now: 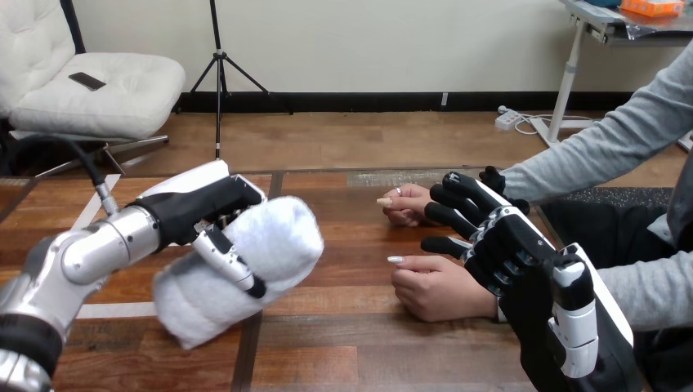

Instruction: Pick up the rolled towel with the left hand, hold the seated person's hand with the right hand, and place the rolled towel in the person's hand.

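Your right hand [511, 245], spread, only hovers above the person's nearer hand [433, 290]; clasp it, then deliver the rolled towel [282, 233] your left hand [196, 204] grips

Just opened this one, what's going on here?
The robot's left hand is curled round the rolled towel at the left of the table. The person rests both hands on the table at the right: a far hand and a near hand. The robot's right hand is beside them, above the near hand's wrist, fingers stretched out and not curled round either. The towel is picked up but not yet handed over.
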Controlling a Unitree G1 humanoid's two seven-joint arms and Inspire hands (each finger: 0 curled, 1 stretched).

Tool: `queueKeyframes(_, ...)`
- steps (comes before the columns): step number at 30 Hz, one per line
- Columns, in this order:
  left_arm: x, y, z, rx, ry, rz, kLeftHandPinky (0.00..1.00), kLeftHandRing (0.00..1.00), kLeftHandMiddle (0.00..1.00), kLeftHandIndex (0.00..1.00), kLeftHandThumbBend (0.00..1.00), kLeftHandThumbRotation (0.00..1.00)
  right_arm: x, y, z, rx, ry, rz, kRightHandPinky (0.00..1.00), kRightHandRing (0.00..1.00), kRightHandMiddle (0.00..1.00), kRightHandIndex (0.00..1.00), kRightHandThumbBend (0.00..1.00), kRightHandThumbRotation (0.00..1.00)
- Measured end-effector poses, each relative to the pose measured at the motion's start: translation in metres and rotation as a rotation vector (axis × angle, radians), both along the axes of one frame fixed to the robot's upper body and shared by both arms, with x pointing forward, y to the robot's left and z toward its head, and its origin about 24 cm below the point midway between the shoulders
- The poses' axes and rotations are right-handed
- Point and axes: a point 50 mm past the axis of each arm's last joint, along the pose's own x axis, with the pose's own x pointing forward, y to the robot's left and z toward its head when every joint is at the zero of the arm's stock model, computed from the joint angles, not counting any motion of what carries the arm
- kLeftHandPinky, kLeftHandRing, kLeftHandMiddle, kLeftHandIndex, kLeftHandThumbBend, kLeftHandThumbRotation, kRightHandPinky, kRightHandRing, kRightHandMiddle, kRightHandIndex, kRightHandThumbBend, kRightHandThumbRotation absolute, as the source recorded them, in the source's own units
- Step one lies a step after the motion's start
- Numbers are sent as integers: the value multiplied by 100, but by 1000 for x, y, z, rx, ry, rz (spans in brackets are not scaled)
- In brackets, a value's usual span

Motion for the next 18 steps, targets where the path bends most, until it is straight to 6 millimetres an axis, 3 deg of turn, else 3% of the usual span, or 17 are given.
queueKeyframes(18, -18, -15, -2, -294, -115, 37, 28, 33, 38, 41, 61, 0, 2, -2, -1, -103, -2, -12, 79, 90, 90, 89, 60, 100)
